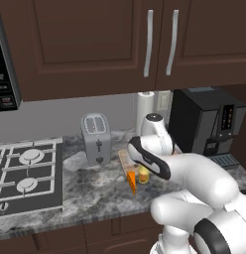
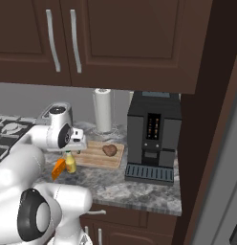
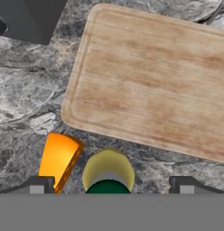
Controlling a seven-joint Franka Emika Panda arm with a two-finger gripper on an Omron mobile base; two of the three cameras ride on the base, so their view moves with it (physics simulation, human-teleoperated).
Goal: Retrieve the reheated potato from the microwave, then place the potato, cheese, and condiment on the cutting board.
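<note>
Potato's on the board, and I'm hanging over the bottle with the tool spread wide and empty.

From the right base view the potato (image 2: 109,150) sits on the board (image 2: 94,155), so cheese and condiment are left. The tool (image 3: 109,186) hovers above the bottle (image 3: 108,173), which stands on the bench (image 3: 23,94) just off the board's near edge. The cheese (image 3: 57,159) is right beside it. My worry: one fingertip (image 3: 39,186) looks lined up over the wedge, so a straight drop could clip or shove it, or tip the narrow bottle.
</note>
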